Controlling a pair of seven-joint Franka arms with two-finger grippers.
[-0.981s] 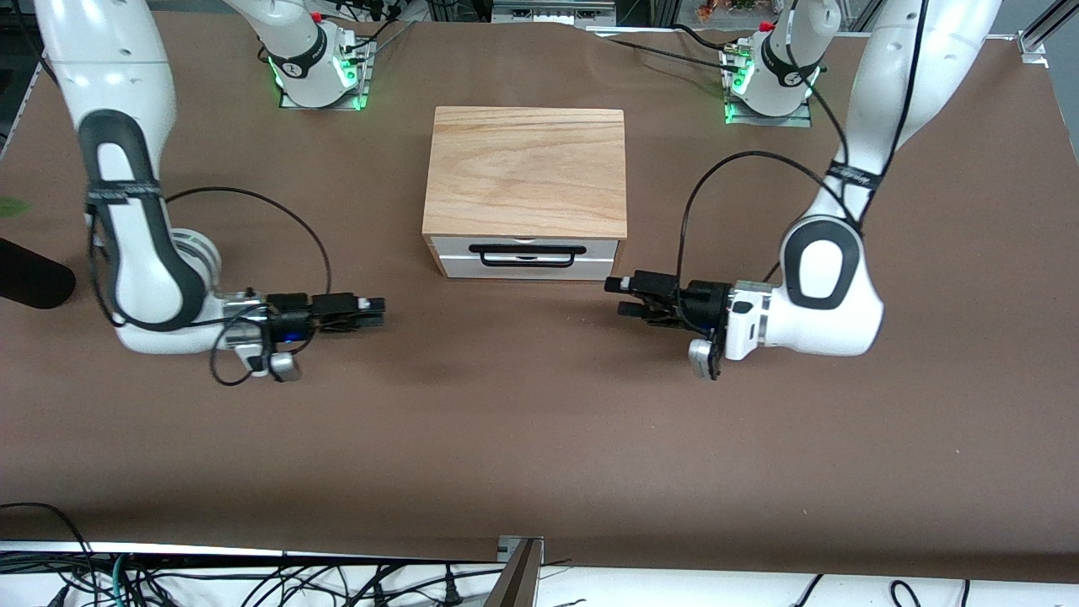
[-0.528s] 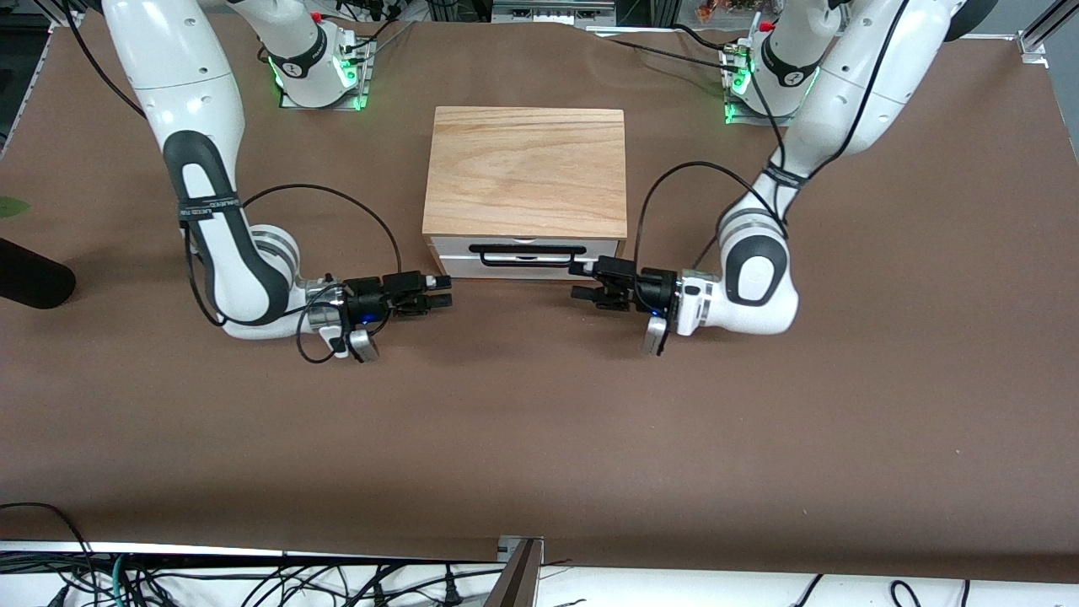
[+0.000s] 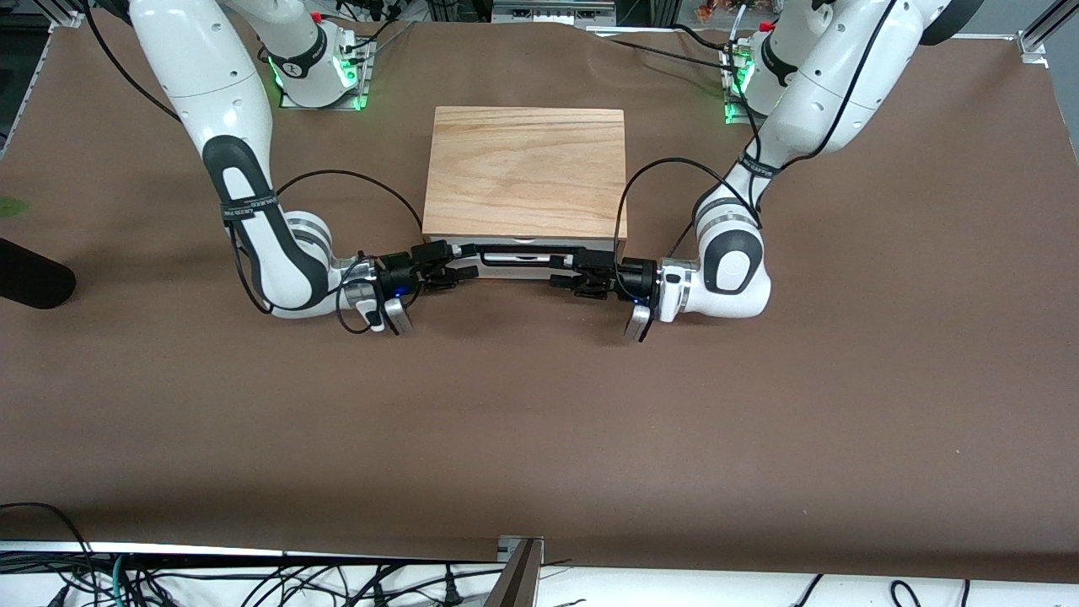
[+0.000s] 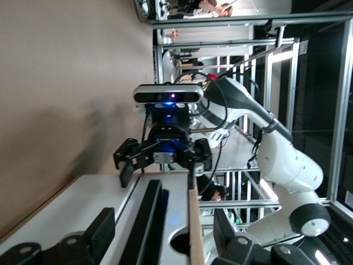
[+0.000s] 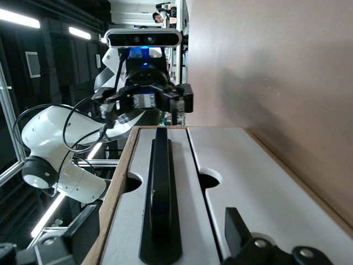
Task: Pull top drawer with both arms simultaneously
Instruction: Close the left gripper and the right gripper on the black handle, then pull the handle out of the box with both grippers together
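Note:
The top drawer point(image 3: 516, 255) is a white front under the cabinet's wood top point(image 3: 524, 164), and it looks shut. Its black bar handle point(image 3: 523, 247) runs across it. My right gripper point(image 3: 451, 266) is open at the handle's end toward the right arm. In the right wrist view its fingers point(image 5: 238, 226) stand on either side of the handle point(image 5: 161, 193), on the drawer front point(image 5: 129, 221). My left gripper point(image 3: 566, 275) is open at the handle's other end. In the left wrist view its fingers point(image 4: 102, 232) straddle the handle point(image 4: 148, 221).
A lower white drawer front point(image 5: 259, 193) sits under the top one. The cabinet stands mid-table on the brown tabletop point(image 3: 539, 421), between the two arm bases. Each wrist view shows the other arm's gripper at the handle's other end, as with the right gripper point(image 4: 162, 160).
Both arms have swung inward from the sides of the table. Their grippers now sit at the two ends of the drawer handle. The drawer has not moved.

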